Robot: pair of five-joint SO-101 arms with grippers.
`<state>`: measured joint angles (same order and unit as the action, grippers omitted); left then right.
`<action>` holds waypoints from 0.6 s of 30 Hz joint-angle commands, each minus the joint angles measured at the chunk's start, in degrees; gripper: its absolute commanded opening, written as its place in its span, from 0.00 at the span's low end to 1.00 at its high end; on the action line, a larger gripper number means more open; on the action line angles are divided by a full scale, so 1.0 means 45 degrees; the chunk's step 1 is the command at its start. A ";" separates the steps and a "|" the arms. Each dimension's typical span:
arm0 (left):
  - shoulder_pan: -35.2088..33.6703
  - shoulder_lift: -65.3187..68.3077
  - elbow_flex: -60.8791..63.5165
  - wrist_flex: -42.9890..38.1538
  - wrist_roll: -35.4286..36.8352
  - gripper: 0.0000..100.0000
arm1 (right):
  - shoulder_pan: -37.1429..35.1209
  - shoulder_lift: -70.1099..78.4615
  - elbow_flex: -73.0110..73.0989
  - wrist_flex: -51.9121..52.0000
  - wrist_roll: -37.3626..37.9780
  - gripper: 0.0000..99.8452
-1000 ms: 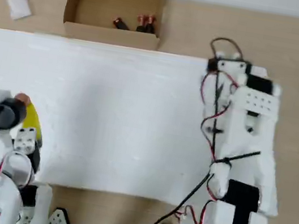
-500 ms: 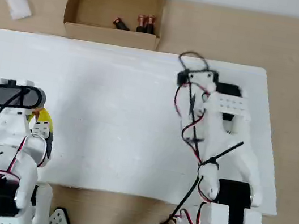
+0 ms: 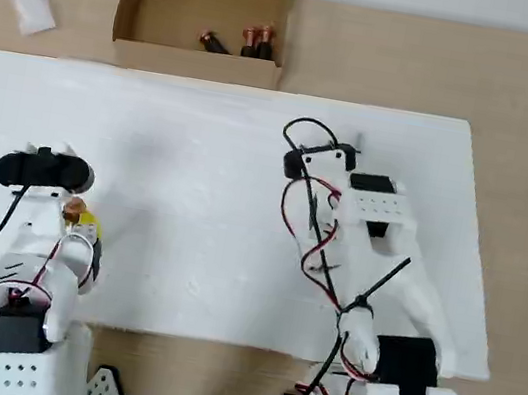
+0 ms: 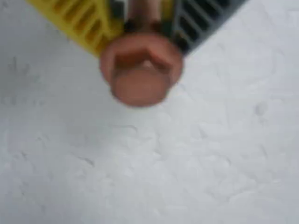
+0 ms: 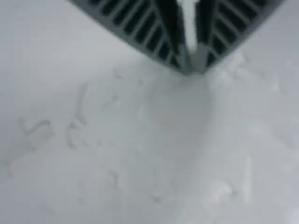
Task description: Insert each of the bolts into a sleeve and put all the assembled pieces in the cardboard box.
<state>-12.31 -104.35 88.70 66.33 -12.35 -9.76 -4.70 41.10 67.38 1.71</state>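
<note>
The bolt (image 4: 141, 74) is blurred, its shank hidden inside the left end effector (image 4: 142, 29).

The 2 arms stand at the near edge of the white foam sheet (image 3: 198, 166). The left arm (image 3: 35, 261) is folded upright by the sheet's near left corner, wrist bent down. The left gripper (image 4: 140, 23) pinches a bolt (image 4: 140, 74) between its yellow and dark fingers. The right arm (image 3: 376, 257) stretches from the near right corner toward the sheet's middle. The right gripper (image 5: 191, 60) points down, fingers pressed together.
</note>
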 commanded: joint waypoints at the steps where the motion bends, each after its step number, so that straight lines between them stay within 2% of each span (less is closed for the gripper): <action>1: -0.0176 -0.0049 0.0508 -0.0059 0.0156 0.01 | -0.0381 0.0029 0.0967 -0.0918 -0.0078 0.01; 10: -0.0176 -0.0049 0.0957 -0.0078 0.0156 0.01 | -0.0361 0.0049 0.2764 -0.2930 -0.0078 0.01; 18: -0.0176 -0.0049 0.0957 -0.0059 0.0098 0.01 | -0.0381 0.0029 0.2882 -0.2969 -0.0098 0.01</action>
<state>-12.31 -104.18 93.36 66.86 -11.65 -9.76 -7.08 48.04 59.91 1.80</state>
